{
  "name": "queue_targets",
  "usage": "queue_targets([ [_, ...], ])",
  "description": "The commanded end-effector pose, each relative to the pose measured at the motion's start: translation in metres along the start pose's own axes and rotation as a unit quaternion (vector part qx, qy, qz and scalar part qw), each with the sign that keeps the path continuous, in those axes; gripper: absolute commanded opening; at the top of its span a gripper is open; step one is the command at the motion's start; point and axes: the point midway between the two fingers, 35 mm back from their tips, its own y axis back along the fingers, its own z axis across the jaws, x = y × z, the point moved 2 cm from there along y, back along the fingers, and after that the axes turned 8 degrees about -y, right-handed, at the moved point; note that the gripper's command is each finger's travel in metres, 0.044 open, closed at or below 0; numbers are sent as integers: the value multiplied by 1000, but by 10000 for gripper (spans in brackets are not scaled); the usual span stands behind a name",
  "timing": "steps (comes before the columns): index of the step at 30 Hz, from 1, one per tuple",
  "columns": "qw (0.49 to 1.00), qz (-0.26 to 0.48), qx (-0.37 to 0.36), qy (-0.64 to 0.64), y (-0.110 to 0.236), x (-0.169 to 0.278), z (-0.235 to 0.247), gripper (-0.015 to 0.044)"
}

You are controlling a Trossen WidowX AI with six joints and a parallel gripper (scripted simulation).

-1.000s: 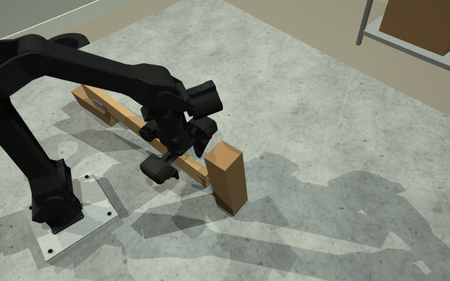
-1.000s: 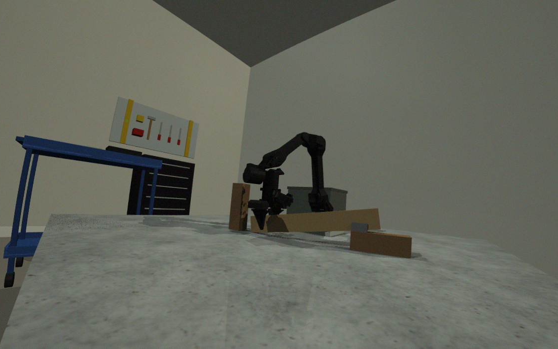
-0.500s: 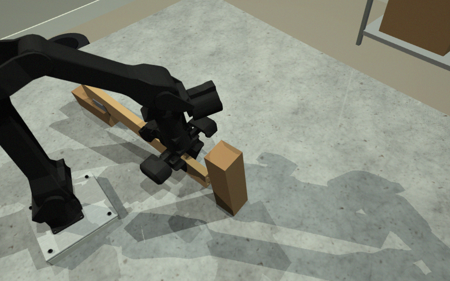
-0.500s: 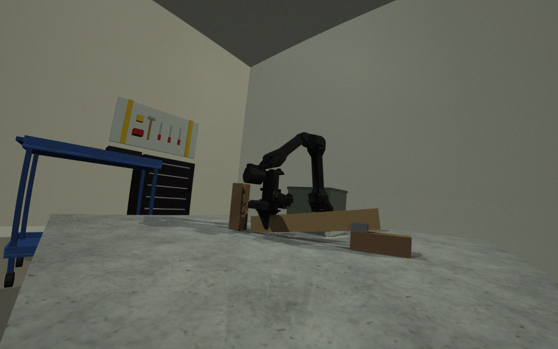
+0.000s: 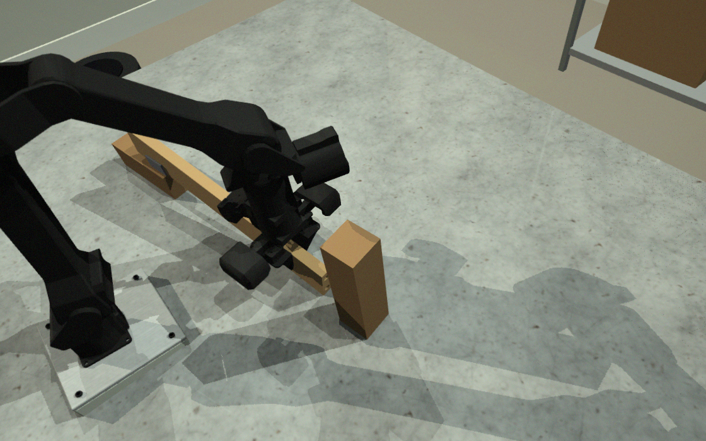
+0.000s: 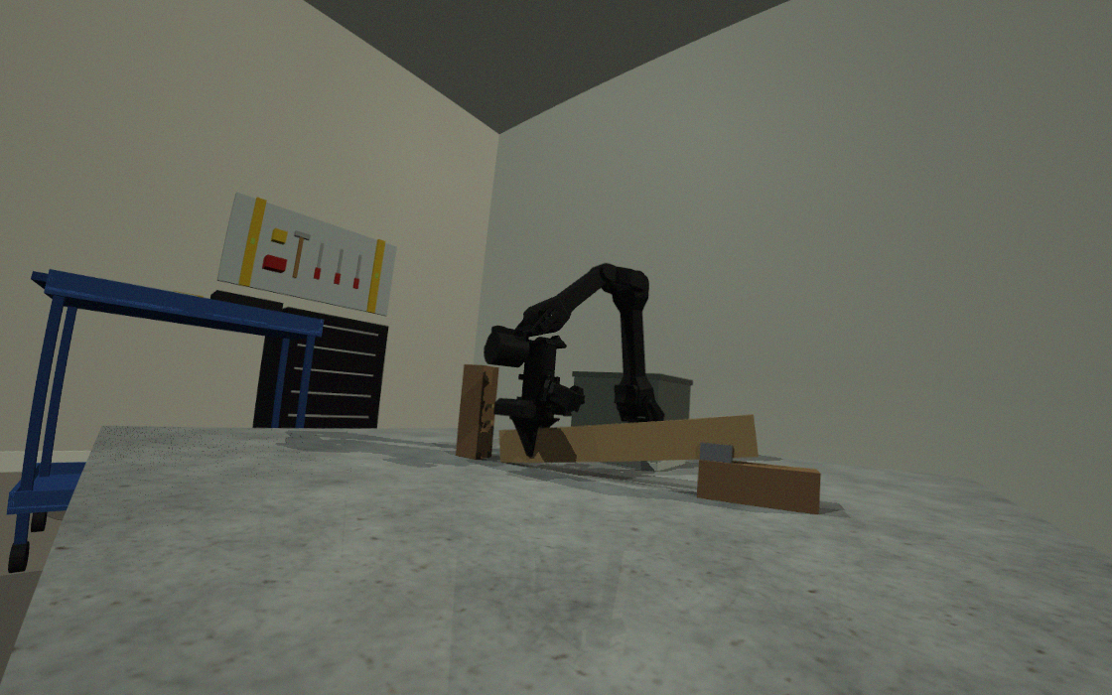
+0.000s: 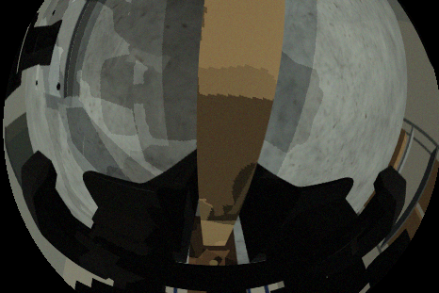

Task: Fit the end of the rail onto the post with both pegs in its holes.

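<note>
The long wooden rail (image 5: 196, 177) (image 6: 628, 439) (image 7: 240, 29) slopes down from the grey bracket (image 5: 155, 164) (image 6: 715, 452) on the low footboard block (image 5: 144, 169) (image 6: 750, 486). Its near end is low, at the table, with a small gap to the upright post (image 5: 364, 290) (image 6: 468, 414). Hole openings show in the rail's end in the top view. The pegs are small and shadowed on the post's rail-facing side; neither is in a hole. My gripper (image 5: 292, 249) (image 6: 530, 447) (image 7: 217, 154) is shut on the rail near its near end, one finger on each side, pointing down.
The robot's metal base plate (image 5: 152, 323) lies left of the post in the top view. The arm reaches over the rail. The exterior view shows a blue cart (image 6: 180, 302) beyond the table and a grey cabinet or bin (image 6: 672, 395) behind the arm.
</note>
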Motion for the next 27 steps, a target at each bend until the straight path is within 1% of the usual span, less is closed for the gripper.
queue_targets([
  [1,1000,1,0,1,2,0,0,0],
  [27,1000,1,0,1,15,0,-1,0],
])
